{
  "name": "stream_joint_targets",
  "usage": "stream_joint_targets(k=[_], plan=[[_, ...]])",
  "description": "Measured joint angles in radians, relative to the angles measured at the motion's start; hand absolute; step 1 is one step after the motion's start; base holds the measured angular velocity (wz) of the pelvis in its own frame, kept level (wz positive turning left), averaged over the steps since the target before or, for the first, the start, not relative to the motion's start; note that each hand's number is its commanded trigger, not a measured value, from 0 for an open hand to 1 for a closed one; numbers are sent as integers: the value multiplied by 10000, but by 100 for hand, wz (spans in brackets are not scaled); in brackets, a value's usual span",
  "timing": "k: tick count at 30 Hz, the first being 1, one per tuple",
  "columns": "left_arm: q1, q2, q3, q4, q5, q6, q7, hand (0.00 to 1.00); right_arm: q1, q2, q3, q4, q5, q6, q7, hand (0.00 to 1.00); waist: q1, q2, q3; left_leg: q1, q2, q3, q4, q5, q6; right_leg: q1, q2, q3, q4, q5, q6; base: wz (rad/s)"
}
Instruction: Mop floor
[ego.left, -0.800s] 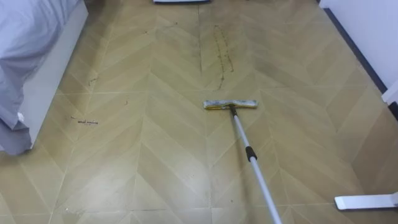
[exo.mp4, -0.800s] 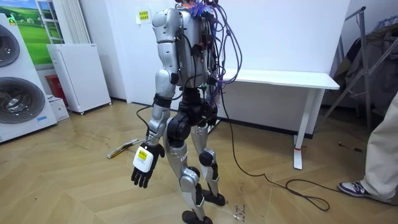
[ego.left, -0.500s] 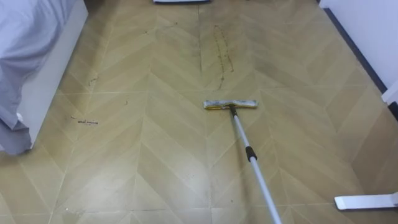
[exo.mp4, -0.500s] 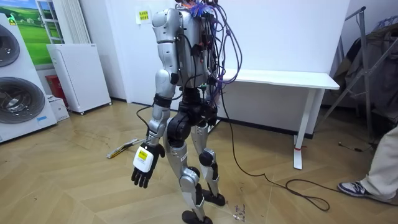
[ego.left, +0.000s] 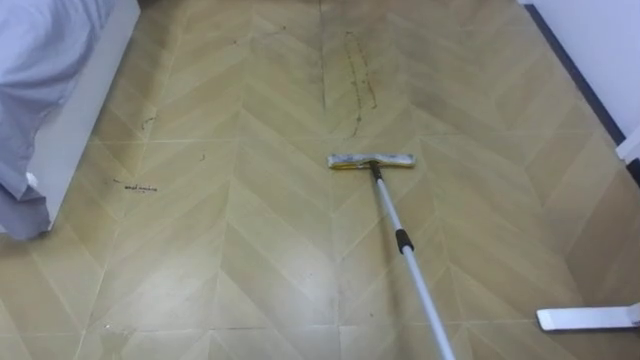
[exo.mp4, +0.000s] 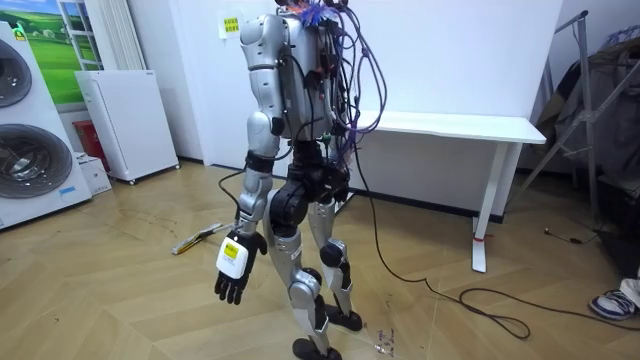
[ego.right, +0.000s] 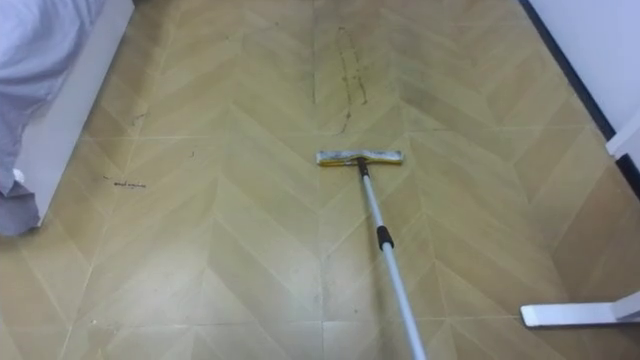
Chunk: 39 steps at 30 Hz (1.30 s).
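Bright, even indoor light — soft, faint shadows on the wooden floor (ego.left: 250, 260)

Ahead of you the mop (ego.left: 402, 245) slants over the floor (ego.left: 250, 280), with its head (ego.left: 371, 160) at the far end and its shaft running back to your lower right. Just beyond the head are the streak marks (ego.left: 352, 75). The bed (ego.left: 70, 120) stands at your left and the wall (ego.left: 590, 40) at your right. A table foot (ego.left: 588, 318) lies right of the shaft. The table (exo.mp4: 460, 125) stands at the room view's right of the robot.

Mop pole (ego.left: 411, 262) beyond bottom edge
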Motion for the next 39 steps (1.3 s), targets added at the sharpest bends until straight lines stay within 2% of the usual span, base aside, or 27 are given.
stream_joint_targets(k=[4,6,11,13,14,19,20,21,23,26,31,33,37,39], plan=[[-294,3,-62,413,2,13,2,0,-108,36,207,35,356,-11,-99,100,-32,-26,-21,-540,17,-1,132,3,-2,-495,-30,-325,151,10,-11,3],[-418,-2,-100,502,-3,13,-2,0,-149,56,301,42,495,-21,-153,100,-82,-71,-15,-804,20,-5,250,3,-2,-695,-72,-692,191,12,-13,9],[-635,-13,-452,465,-20,-57,-11,0,-378,23,444,68,1103,-21,-337,100,-68,80,66,-1499,10,-53,444,5,-1,-1344,-135,-947,464,12,-14,3],[-803,-17,-484,473,-216,-145,-21,0,-558,-10,706,67,1564,-26,-444,100,-49,130,99,-2107,16,-87,784,6,-1,-1870,-168,-1100,696,12,-14,12],[-887,-16,-487,484,-302,-168,-23,0,-595,-27,724,66,1731,-93,-453,100,-53,148,116,-2376,22,-115,929,6,0,-2124,-193,-1260,822,12,-14,14],[-1117,-18,-486,798,-449,-311,2,0,-706,-87,889,34,2338,-345,-560,100,68,195,182,-3329,42,-142,1463,5,0,-3119,-268,-1462,1537,-57,-51,8],[-1168,-17,-484,803,-449,-320,16,0,-794,-110,898,34,2423,-393,-612,100,61,215,204,-3713,10,-144,1739,2,5,-3508,-347,-1543,1879,-167,-86,17],[-1214,-16,-484,804,-452,-371,22,0,-886,-115,896,34,2506,-492,-672,100,59,249,264,-4129,-1,-136,2069,-13,24,-3927,-397,-1541,2273,-245,-100,17],[-1226,-9,-488,805,-449,-436,73,0,-909,-135,996,33,2735,-602,-756,100,68,269,293,-4707,-17,-82,2525,-61,55,-4489,-481,-1545,2766,-413,-128,13],[-1212,-2,-780,886,-415,-276,279,0,-898,-140,1173,39,3122,-643,-946,100,121,401,364,-5570,25,-89,3515,-381,76,-5305,-532,-1542,3625,-775,-220,4],[-1170,21,-918,1125,-373,263,446,0,-827,-201,1216,170,3479,-622,-975,100,149,551,333,-6834,-54,-90,4976,-881,88,-6714,-810,-1516,5529,-1446,-307,4],[-1166,37,-1172,1129,-380,540,418,0,-835,-272,1454,188,3818,-408,-1000,100,208,576,317,-7421,-158,-174,5833,-1079,63,-7286,-962,-1525,6455,-1768,-369,14],[-1165,52,-1163,1125,-355,906,343,0,-954,-313,1555,449,3920,-82,-971,100,387,605,278,-7962,-164,-408,7259,-1620,-62,-7663,-1026,-1662,7729,-2369,-517,10],[-1165,86,-1173,1117,-404,1112,159,0,-1339,-376,1563,816,4162,155,-860,100,581,573,263,-8203,-189,-515,8109,-1861,-220,-7819,-1102,-1729,8525,-2785,-690,4]])
